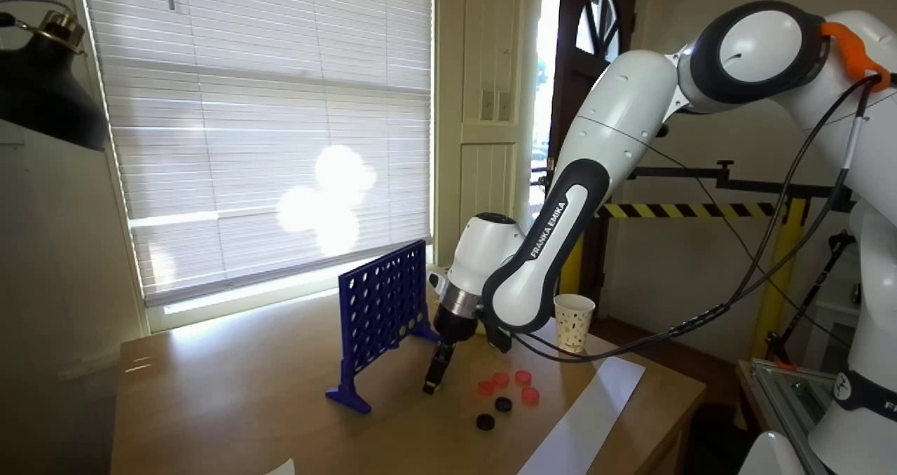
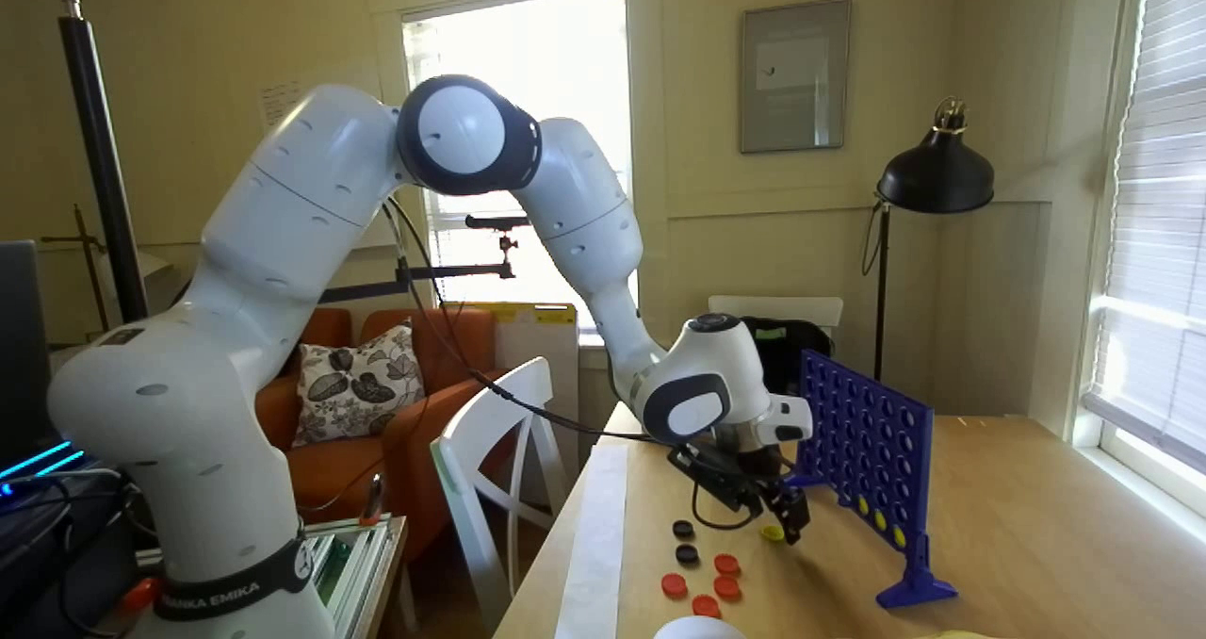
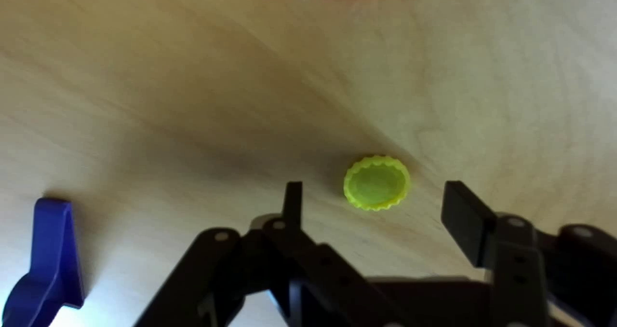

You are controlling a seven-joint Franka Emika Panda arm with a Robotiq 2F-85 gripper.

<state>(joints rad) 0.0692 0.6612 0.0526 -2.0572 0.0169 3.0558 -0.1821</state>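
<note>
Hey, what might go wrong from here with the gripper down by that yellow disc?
The yellow disc lies flat, so the open gripper might close above it or push it away. The blue rack stands close by; a sideways swing could bump it. The red discs are near too and might get nudged.

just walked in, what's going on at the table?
The robot arm reaches low over the table, its end effector open at a yellow disc. In the wrist view the disc shows between the fingers with a gap on either side, so it isn't gripped. Whether they are down level with it is hard to tell. A blue game frame stands nearby, three more yellow discs showing low in it. Four red discs and two black discs lie loose on the table.
</note>
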